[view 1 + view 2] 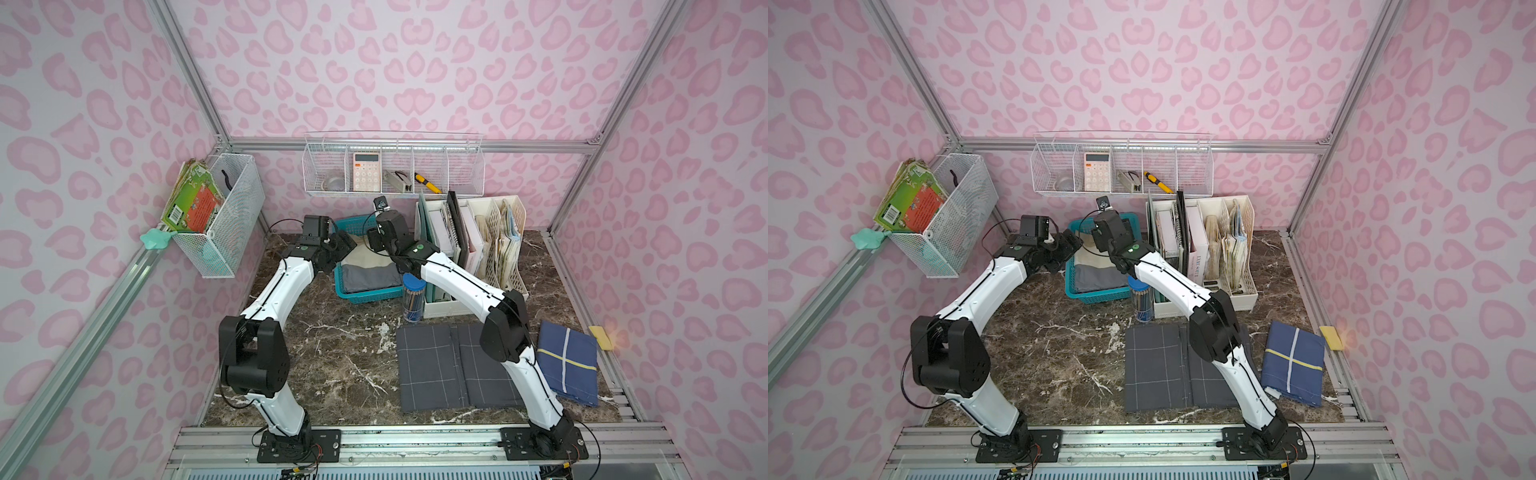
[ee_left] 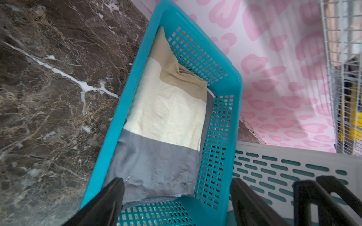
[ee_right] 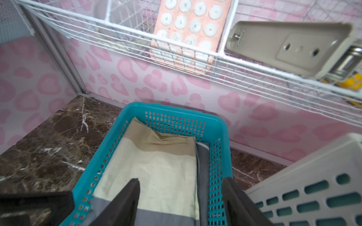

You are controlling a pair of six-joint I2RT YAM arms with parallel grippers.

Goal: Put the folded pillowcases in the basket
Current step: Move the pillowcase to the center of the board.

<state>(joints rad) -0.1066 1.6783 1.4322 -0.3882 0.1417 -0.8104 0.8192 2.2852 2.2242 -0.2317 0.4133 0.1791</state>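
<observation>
The teal basket [image 1: 360, 296] [image 1: 1096, 296] stands at the back of the marble table, between my two arms. Flat inside it lies the folded pillowcase [image 1: 370, 272] [image 1: 1100, 277] [image 2: 166, 117] [image 3: 156, 168], banded tan, cream and grey. My left gripper [image 2: 177, 182] hangs open over the basket's [image 2: 235, 82] grey-band end, one finger inside the rim and one outside by the file rack. My right gripper [image 3: 181, 180] is open too, one finger over the cream band and the other outside the basket wall [image 3: 172, 109]. Neither holds anything.
A cream slotted file rack [image 1: 469, 249] stands right beside the basket, with a blue-lidded pen jar [image 1: 413, 297] in front. A dark grey checked cloth [image 1: 440, 365], a navy folded cloth [image 1: 567, 361] and a yellow sponge [image 1: 600, 336] lie front right. White wire baskets [image 1: 395, 166] hang on the walls.
</observation>
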